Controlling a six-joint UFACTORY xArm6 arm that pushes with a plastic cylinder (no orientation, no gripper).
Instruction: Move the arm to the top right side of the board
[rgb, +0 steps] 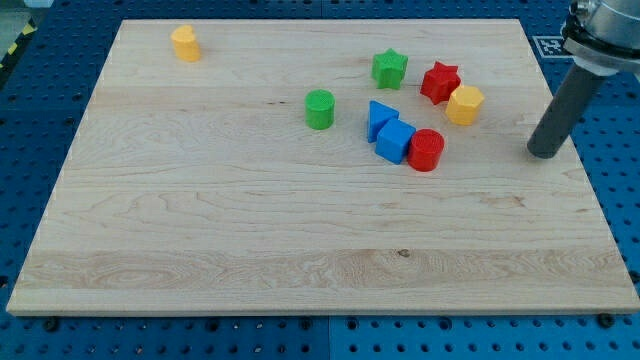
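My tip (544, 153) is the lower end of a dark rod at the view's right, near the right edge of the wooden board (200, 230). It touches no block. To its left lie a yellow hexagonal block (464, 104), a red star (439, 82) and a green star (389, 68). Lower left of these sit a red cylinder (426, 150), a blue cube (395, 141) and a blue triangular block (380, 117), packed together. A green cylinder (319, 109) stands further left. A yellow block (185, 43) sits near the top left.
The board lies on a blue perforated table (30, 110). A black and white marker tag (548, 46) lies off the board's top right corner.
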